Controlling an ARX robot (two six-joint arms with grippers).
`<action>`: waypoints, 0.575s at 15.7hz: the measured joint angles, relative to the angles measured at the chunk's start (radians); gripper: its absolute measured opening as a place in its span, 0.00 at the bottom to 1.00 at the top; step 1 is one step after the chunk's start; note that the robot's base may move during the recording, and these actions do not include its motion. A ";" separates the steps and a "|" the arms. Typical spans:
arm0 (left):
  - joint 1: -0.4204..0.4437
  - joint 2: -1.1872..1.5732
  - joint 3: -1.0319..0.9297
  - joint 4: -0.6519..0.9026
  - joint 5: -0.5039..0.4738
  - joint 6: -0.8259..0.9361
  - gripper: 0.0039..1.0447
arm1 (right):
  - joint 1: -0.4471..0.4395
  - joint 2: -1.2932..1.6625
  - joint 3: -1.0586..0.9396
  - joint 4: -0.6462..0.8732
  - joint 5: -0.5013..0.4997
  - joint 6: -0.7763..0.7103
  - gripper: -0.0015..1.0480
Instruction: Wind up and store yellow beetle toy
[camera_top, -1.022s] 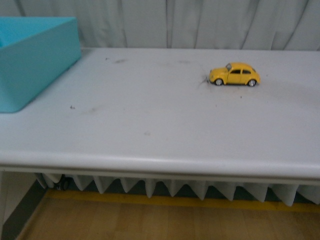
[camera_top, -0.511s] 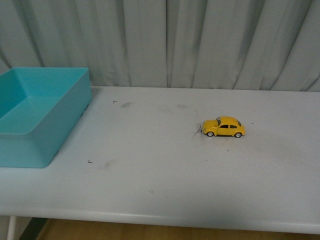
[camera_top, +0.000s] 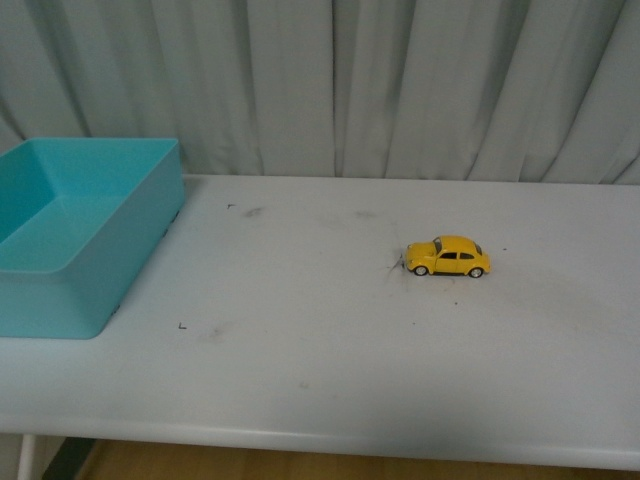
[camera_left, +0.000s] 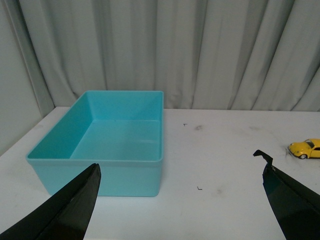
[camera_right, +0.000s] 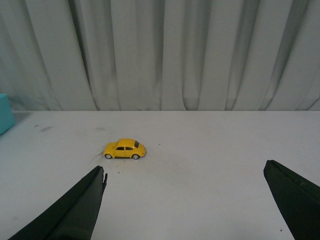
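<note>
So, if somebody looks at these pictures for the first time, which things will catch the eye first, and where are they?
The small yellow beetle toy stands out most: it sits alone on its wheels on the pale table, right of the middle in the front view. Next comes the large turquoise bin at the table's left end, open on top with nothing visible inside. A grey curtain hangs behind.
</note>
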 joint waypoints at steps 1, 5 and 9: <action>0.000 0.000 0.000 0.000 0.000 0.000 0.94 | 0.000 0.000 0.000 0.000 0.000 0.000 0.94; 0.000 0.000 0.000 0.000 0.000 0.000 0.94 | 0.000 0.000 0.000 0.001 0.000 0.000 0.94; 0.000 0.000 0.000 0.000 0.000 0.000 0.94 | 0.000 0.000 0.000 0.000 0.000 0.000 0.94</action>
